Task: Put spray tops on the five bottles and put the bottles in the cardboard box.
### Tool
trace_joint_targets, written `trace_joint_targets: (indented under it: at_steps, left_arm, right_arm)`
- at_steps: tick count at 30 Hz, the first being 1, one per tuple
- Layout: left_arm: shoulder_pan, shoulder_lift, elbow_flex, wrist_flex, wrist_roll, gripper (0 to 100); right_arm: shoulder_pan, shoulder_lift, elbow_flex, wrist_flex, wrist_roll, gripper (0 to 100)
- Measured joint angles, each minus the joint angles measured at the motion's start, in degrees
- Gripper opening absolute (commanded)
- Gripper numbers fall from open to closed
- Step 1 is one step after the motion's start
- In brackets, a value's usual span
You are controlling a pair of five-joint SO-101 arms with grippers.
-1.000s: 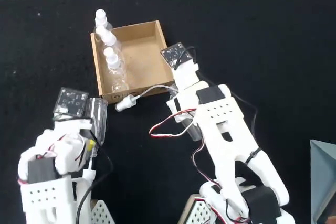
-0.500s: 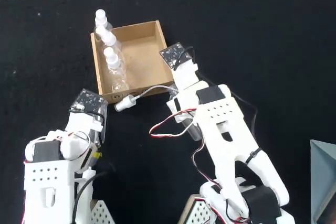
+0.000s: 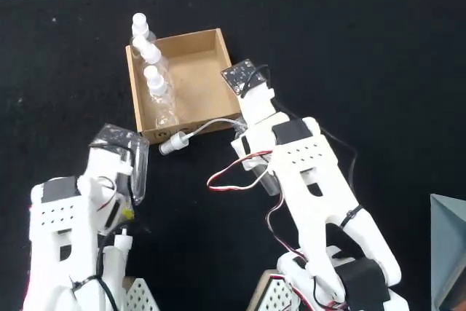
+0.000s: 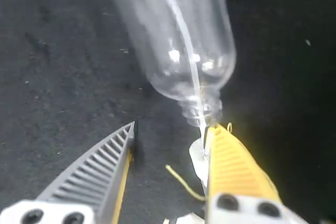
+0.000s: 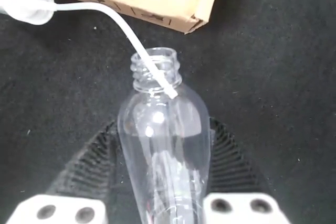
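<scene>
The cardboard box (image 3: pixel 198 78) holds three capped bottles (image 3: pixel 156 85) along one wall. My right gripper (image 5: pixel 163 124) is shut on an uncapped clear bottle (image 5: pixel 160 145) whose neck points at the box corner (image 5: pixel 202 9). A loose spray top (image 5: pixel 23 1) lies against the box front, its tube (image 5: pixel 142 56) ending at that bottle's mouth. Another clear bottle (image 4: pixel 173 35) lies on the black table by my left arm, with a tube inside and its white spray top (image 4: pixel 197 157) unseated beside the neck. My left gripper (image 4: pixel 170 129) is open just short of that neck. The yellow finger (image 4: pixel 231 166) sits next to the top.
A teal object (image 3: pixel 448 245) stands at the table's right edge. Red and white wires (image 3: pixel 229 180) loop off the right arm. The loose spray top (image 3: pixel 173 143) lies in front of the box, between the two arms. Black table (image 3: pixel 364 49) stretches to the right of the box.
My left arm's wrist has come down closer to the table, while the bottle beside it stayed put. The right arm and its bottle have not moved.
</scene>
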Motion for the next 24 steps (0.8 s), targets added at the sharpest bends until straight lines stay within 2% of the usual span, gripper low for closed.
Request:
trace_joint_targets:
  at_steps: [7, 14, 18, 24]
  left_arm:
    - [-3.3, 0.4, 0.0, -1.5, -2.4, 20]
    - [-3.4, 0.4, 0.7, -1.8, 0.6, 20]
    - [-3.4, 0.4, 5.2, -5.6, 1.0, 20]
    - [-6.4, 0.4, 7.0, -7.9, -6.6, 20]
  right_arm:
    - [0.0, 0.0, 0.0, 0.0, 0.0, 8.5]
    - [0.0, 0.0, 0.0, 0.0, 0.0, 8.5]
    - [0.0, 0.0, 0.0, 0.0, 0.0, 8.5]
    - [0.0, 0.0, 0.0, 0.0, 0.0, 8.5]
